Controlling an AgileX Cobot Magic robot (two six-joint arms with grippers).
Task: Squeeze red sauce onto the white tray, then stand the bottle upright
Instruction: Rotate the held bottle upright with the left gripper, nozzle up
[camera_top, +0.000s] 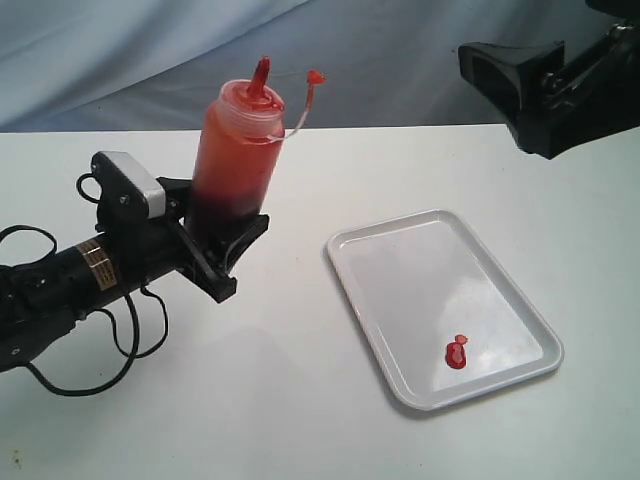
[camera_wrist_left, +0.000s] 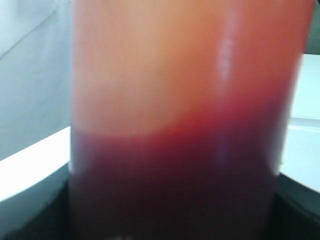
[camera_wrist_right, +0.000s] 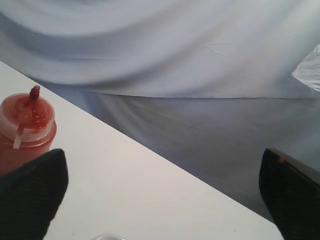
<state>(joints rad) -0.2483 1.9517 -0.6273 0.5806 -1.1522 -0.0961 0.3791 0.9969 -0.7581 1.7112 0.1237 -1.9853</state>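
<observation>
1. Bottle (camera_top: 238, 150): near upright, leaning slightly, well to the left of the tray and apart from it; nozzle (camera_top: 262, 72) points up, cap (camera_top: 316, 76) hangs open on its tether beside it
2. Sauce in the bottle (camera_wrist_left: 170, 190): dark red and settled in the lower part, with a paler orange film on the wall above; this level fits a bottle that is top-up
3. Left gripper (camera_top: 228, 232): jaws closed on the lower part of the bottle, one finger on each side; the arm lies low across the table (camera_top: 300, 420)
4. Bottle base: hidden behind the fingers, but it hangs well clear of the table
5. Tray (camera_top: 400, 270): flat on the table to the right of centre; a small blob of sauce (camera_top: 457, 352) lies near the middle of its front edge, the rest of the surface bare
6. Right gripper (camera_wrist_right: 165, 190): raised at the far right, well apart from bottle and tray; jaws wide open and holding nothing
7. Step in hand: the squeeze looks done, judging by the blob on the tray; the job now is standing the bottle
8. Next move calls for: bringing the bottle fully vertical, seating its base flat on the table, then opening the jaws gently and drawing the fingers straight back so they do not drag or tip it
9. Risk: a lean at release, or sauce-slick fingers sticking to the wall, could topple the bottle with its cap off
</observation>
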